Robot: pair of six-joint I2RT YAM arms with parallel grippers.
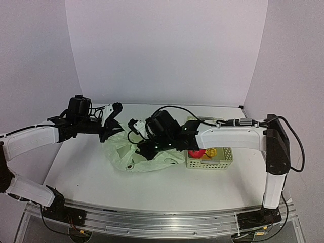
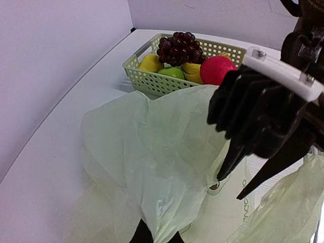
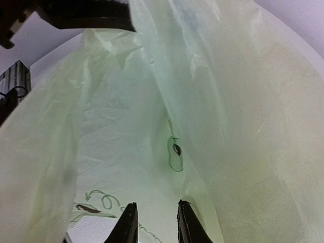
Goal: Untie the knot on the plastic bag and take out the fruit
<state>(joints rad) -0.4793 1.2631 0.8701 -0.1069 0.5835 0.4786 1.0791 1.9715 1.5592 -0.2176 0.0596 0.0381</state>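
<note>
At left, the left gripper [image 1: 110, 129] hangs above the counter [image 1: 86, 177], its jaws clenched on a raised edge of the plastic bag [image 1: 132, 157]. The bag lies crumpled at centre, its mouth lifted open. The right gripper [image 3: 157, 205] reaches into that mouth; its jaws stand narrowly apart, and whether they pinch the film cannot be told. At right, just beside the bag, a perforated basket [image 2: 152, 86] holds the fruit [image 2: 151, 63]: grapes [image 2: 177, 46], red apple [image 2: 217, 70], green pear [image 2: 171, 73].

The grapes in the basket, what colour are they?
The grape bunch is dark purple, almost maroon. The left wrist view shows it best.
</note>
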